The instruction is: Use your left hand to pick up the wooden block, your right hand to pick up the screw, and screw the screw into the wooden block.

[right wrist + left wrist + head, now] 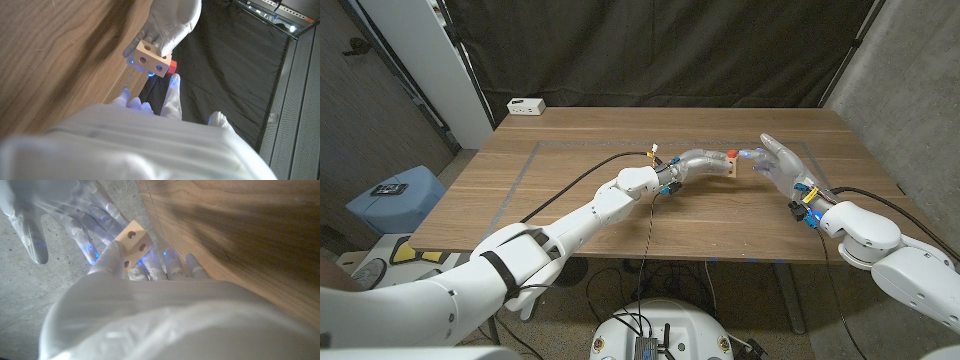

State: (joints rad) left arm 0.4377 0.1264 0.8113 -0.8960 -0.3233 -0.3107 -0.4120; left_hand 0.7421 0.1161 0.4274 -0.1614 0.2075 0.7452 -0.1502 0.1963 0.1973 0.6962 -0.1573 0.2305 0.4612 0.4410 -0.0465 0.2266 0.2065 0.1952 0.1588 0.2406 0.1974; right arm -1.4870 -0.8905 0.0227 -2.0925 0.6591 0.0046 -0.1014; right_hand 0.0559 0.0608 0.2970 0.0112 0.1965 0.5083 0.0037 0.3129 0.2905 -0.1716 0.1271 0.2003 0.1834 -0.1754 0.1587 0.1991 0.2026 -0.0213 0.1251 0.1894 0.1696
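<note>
My left hand (698, 163) grips a small pale wooden block (724, 167) above the middle of the table. The block (133, 242) shows several round holes in the left wrist view, where my left hand (112, 262) pinches it. A red screw (732, 153) sticks out of the block; its red head (172, 66) sits on top of the block. My right hand (775, 160) hovers just right of the block with its fingers spread. One fingertip (175, 84) lies close beside the screw head. I cannot tell if it touches.
A white power strip (526, 105) lies at the far left corner of the wooden table (580, 210). Black cables run along both arms. A blue stool (395, 195) stands off the table's left edge, and a dark curtain hangs behind.
</note>
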